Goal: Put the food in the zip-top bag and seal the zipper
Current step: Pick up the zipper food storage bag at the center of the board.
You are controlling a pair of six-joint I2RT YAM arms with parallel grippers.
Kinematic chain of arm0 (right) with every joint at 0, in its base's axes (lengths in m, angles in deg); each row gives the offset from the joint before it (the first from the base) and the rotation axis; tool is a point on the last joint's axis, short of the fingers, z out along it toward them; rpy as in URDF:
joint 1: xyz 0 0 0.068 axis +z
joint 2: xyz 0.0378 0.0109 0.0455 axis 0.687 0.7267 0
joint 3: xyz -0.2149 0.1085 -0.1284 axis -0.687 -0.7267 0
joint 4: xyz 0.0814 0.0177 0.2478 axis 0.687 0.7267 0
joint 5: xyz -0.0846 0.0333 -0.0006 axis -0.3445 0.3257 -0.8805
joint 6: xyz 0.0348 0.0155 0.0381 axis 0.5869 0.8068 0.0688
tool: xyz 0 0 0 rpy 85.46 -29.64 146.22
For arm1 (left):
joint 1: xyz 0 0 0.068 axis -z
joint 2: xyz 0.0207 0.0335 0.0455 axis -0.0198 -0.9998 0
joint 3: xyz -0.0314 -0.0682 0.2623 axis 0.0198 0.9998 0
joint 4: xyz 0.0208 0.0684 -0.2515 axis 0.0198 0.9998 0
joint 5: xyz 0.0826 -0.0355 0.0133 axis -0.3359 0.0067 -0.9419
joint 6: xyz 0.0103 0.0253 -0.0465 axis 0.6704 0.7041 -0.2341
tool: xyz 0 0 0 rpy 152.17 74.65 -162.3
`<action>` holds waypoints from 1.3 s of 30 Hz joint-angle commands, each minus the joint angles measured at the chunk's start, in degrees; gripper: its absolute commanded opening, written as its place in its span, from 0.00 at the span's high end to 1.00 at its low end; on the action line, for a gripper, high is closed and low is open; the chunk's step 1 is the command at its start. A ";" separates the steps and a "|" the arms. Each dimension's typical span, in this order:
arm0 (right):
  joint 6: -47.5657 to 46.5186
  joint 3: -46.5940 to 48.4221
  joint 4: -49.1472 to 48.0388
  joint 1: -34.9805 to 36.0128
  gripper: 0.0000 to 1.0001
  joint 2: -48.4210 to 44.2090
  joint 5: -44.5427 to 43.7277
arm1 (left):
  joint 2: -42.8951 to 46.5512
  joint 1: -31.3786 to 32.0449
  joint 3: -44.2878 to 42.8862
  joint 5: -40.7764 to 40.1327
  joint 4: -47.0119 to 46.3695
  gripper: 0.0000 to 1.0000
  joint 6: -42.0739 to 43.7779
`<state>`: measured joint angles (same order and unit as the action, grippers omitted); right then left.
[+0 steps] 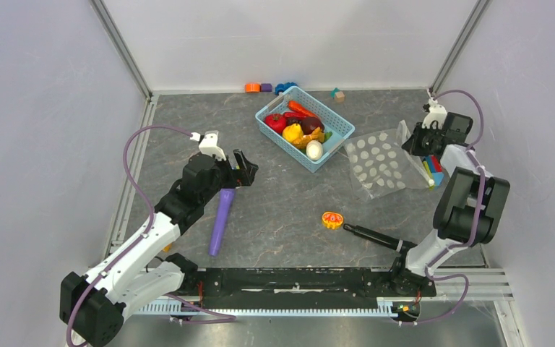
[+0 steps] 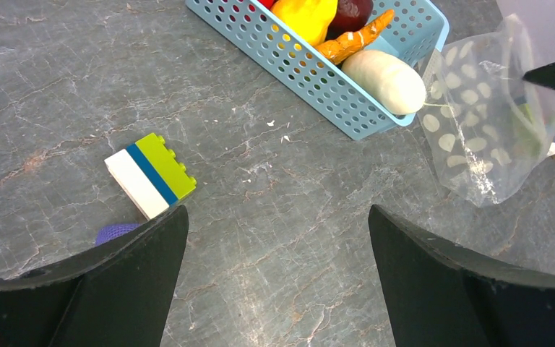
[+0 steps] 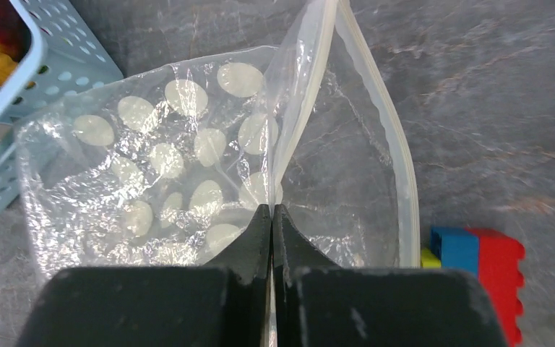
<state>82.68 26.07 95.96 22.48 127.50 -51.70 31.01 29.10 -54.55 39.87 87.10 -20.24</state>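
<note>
The clear zip-top bag (image 1: 379,165) with white dots lies on the table to the right of the blue basket (image 1: 336,123). My right gripper (image 3: 272,210) is shut on the upper layer of the bag (image 3: 188,166) at its mouth and holds that layer raised. The zipper (image 3: 405,181) curves along the open mouth. Food (image 1: 300,129) fills the basket: a white egg (image 2: 384,78), a yellow pepper (image 2: 305,14), an orange carrot (image 2: 350,40). An orange toy slice (image 1: 332,219) lies on the table. My left gripper (image 2: 274,238) hangs open over the table, left of the basket.
A purple toy stick (image 1: 222,220) lies by the left arm. A black-handled tool (image 1: 372,236) lies near the front. Building blocks sit at the back wall (image 1: 267,87), beside the bag (image 3: 477,253), and under the left gripper (image 2: 150,173).
</note>
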 commanded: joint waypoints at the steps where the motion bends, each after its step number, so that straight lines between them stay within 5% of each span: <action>1: 3.61 -0.98 0.10 2.13 1.00 -9.57 -5.61 | 0.94 0.08 0.08 -0.82 -1.43 0.00 1.82; 9: 8.99 -2.74 3.40 14.16 1.00 -26.36 -23.13 | 1.42 0.08 -0.10 1.08 -1.18 0.00 1.22; 15: 12.77 -5.69 -0.94 20.54 1.00 -37.61 -12.96 | 2.63 0.08 0.00 3.63 -1.31 0.00 1.12; 23: 15.06 -7.58 -3.53 36.20 1.00 -41.48 -6.43 | 5.68 0.08 0.57 7.86 -1.78 0.00 0.51; 34: 38.75 -24.54 -28.27 60.13 1.00 -39.52 -43.75 | 10.40 0.11 0.36 13.35 -1.50 0.00 -1.37; 39: 47.38 -27.59 -38.25 66.87 1.00 -35.57 -49.93 | 9.44 0.25 0.23 18.47 -0.29 0.00 -1.29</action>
<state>119.29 0.02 72.36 85.56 89.91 -91.50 40.83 29.13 -53.70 52.77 87.36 -20.53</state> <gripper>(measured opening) 0.009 0.994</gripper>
